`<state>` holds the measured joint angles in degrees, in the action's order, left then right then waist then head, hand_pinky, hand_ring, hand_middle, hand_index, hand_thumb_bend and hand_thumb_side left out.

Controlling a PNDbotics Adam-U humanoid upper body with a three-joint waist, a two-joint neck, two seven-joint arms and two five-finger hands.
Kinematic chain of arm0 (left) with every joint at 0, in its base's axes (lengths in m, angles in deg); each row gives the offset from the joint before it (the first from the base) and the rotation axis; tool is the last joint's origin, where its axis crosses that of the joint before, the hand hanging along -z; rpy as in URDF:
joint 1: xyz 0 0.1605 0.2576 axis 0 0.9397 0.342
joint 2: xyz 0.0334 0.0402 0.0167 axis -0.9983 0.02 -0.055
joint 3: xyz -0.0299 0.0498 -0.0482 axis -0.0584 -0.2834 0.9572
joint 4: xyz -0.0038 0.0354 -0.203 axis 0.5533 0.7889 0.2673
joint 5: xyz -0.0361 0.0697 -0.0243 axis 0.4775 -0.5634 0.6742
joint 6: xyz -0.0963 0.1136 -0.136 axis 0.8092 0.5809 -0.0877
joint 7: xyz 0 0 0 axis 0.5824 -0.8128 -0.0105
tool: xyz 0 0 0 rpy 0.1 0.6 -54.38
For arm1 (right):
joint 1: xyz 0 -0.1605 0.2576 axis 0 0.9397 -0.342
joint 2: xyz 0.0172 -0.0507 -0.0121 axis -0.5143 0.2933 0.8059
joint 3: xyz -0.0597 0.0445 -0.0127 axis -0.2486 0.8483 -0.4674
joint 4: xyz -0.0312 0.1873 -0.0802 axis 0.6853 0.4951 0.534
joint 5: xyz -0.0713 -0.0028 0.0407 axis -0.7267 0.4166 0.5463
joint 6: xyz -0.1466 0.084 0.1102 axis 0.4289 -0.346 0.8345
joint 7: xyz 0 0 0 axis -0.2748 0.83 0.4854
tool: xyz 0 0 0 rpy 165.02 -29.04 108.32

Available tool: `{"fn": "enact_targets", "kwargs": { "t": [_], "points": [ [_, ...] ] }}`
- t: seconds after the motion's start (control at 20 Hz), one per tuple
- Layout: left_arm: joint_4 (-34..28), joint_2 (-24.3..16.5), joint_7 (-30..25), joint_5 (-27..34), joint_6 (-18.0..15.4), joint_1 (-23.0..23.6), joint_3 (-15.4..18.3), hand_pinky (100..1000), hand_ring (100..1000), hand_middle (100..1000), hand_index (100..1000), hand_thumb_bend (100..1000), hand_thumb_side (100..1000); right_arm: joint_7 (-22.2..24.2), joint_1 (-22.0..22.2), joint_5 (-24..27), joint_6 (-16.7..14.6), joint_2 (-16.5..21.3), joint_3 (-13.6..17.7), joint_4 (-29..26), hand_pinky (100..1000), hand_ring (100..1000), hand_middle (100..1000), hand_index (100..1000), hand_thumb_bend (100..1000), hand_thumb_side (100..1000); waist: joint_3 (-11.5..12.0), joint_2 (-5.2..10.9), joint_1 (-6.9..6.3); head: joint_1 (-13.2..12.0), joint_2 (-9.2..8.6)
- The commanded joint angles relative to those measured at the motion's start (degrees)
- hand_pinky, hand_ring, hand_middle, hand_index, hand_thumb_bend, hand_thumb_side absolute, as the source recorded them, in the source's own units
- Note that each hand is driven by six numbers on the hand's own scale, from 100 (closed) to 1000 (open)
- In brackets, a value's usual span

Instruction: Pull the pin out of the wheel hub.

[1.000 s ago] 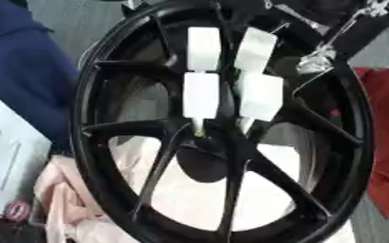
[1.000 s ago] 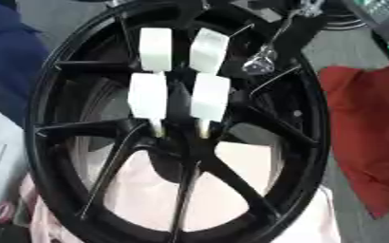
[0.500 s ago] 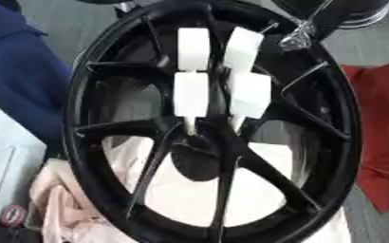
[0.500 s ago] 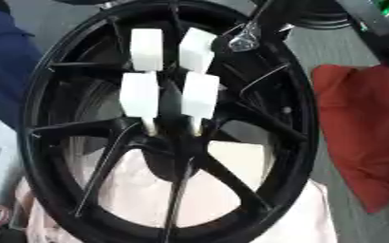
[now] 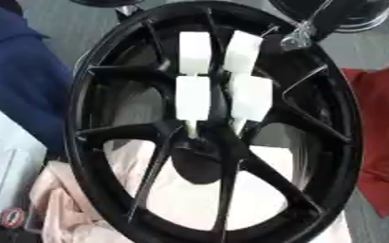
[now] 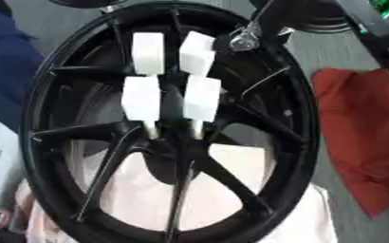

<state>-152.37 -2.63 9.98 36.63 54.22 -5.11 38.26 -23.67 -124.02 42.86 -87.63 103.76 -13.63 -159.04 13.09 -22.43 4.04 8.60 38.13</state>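
right hand (image 5: 193,97): reaches in from the upper right; points left, toward the white blocks
fingers (image 6: 202,97): silver-grey, straight, side by side; slim tips apart, not curled
wrist joint (image 5: 300,37): silver; shows near the upper right, right of the fingers

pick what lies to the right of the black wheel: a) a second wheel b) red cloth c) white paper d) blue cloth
b: the red cloth lies beside the right rim of the black wheel, while the blue cloth is on the left.
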Motion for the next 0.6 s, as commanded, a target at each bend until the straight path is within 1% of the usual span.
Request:
{"fn": "enact_targets", "kwargs": {
  "t": [0.05, 0.3, 0.6],
  "points": [
    [-1.22, -1.48, 0.29, 0.09, -0.07, 0.01, 0.66, 679, 675, 560, 707, 556, 504, 10.29, -0.77, -0.27, -10.24, 1.45, 0.21, 0.08, 893, 854, 815, 876, 372, 247, -0.02, 1.8, 0.0, -0.04, -0.14],
    [-1.22, -2.06, 0.33, -0.12, -0.02, 0.02, 0.73, 680, 674, 560, 707, 556, 504, 10.78, -0.59, -0.17, -11.38, 2.44, -0.46, -0.14, 894, 854, 815, 863, 397, 257, -0.04, 2.17, 1.09, 0.8, 0.9],
    [-1.22, -2.43, 0.24, -0.26, 0.07, -0.05, 0.73, 680, 674, 560, 707, 555, 503, 11.21, -0.63, 0.51, -12.48, 2.97, -1.61, -1.25, 893, 851, 812, 853, 402, 258, 0.25, 2.4, 1.68, 2.17, 1.24]
  ]
}}
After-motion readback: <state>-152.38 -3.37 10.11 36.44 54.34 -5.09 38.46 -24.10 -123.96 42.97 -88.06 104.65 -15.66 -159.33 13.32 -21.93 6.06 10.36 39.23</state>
